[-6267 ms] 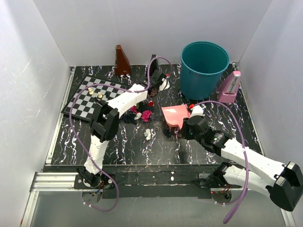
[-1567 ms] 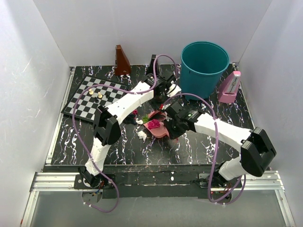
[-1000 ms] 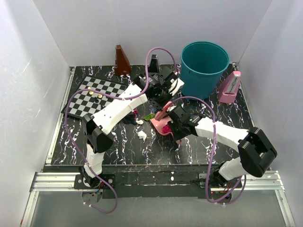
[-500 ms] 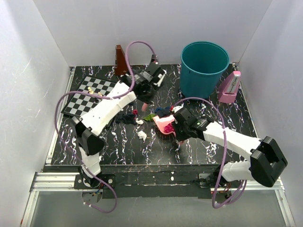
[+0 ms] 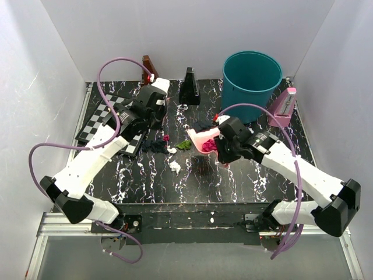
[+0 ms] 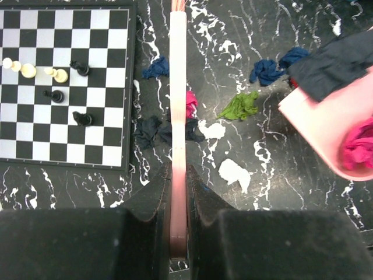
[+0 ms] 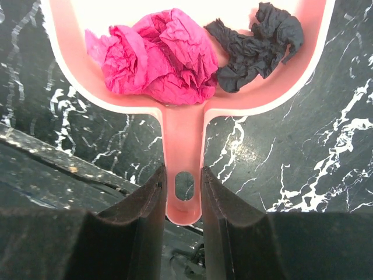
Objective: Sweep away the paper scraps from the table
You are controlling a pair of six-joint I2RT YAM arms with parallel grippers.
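showing the green scrap (image 6: 239,106) on the table (image 6: 291,195): left wrist, not right.

- Table (image 5: 151,175): black, white marble veining.
- Paper scraps (image 6: 239,106): magenta, dark blue, green, white.
- Dustpan (image 7: 182,146): pink.
- Brush (image 6: 178,116): pale pink.
- Chessboard (image 6: 105,116): black-and-white checks.
- Bin (image 5: 252,84): teal.

Robot lab test cell: plain white panel walls (image 5: 175,35) encl. black white-veined tabletop (image 5: 198,185) on 3 sides; aluminium extrusion rail (image 5: 64,224) w/ bolted arm bases (image 5: 119,223) along frame bottom.
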